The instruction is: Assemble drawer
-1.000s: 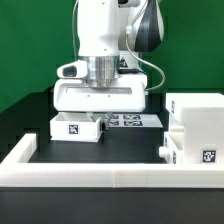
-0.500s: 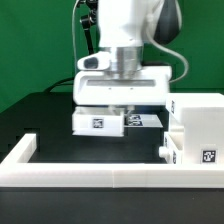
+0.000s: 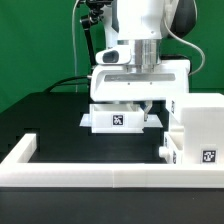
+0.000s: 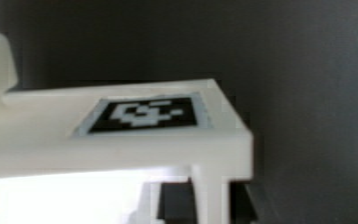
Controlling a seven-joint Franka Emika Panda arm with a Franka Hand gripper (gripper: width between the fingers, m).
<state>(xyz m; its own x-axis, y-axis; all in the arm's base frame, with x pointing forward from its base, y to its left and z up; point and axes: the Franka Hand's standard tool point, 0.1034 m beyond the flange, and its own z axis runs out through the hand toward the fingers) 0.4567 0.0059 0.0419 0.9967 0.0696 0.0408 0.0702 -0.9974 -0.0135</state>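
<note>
We hold the small white box (image 3: 118, 119) up off the black table (image 3: 50, 125) w/ our pincer (image 3: 141, 104) shut on it from above, just beside the big white box (image 3: 200, 125), & it may bump that big box, tip & slip out if our grab is crooked.

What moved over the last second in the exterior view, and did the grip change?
The gripper carried the tagged white part toward the exterior view's right and slightly upward, bringing it close to the large white box. The part travelled with the gripper throughout, so the hold appears kept and nothing was let go. The box and the white border in front stayed where they were.
</note>
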